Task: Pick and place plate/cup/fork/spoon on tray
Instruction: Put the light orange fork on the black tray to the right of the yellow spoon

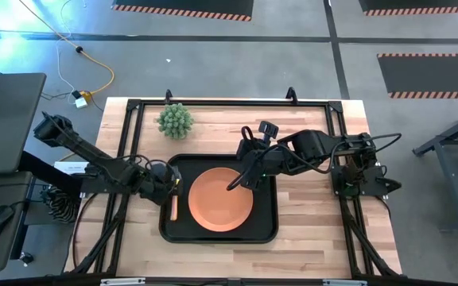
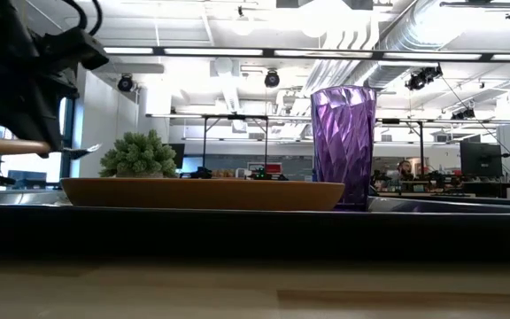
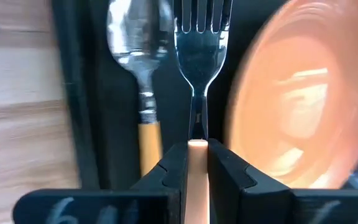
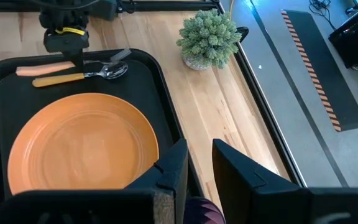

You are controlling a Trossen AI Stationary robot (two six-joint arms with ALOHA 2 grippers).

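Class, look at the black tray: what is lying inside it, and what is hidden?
Inside the tray: the plate, the spoon, the fork clamped in the left gripper, and the cup. From above, the right arm covers the cup.

Plate (image 1: 220, 199) in tray (image 1: 265, 234); spoon (image 4: 79, 76) and fork (image 3: 201, 56) alongside, spoon nearer the rim.

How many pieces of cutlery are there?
2. The spoon lies in the tray near its edge; the fork is beside it, toward the plate, handle gripped by the left tool.
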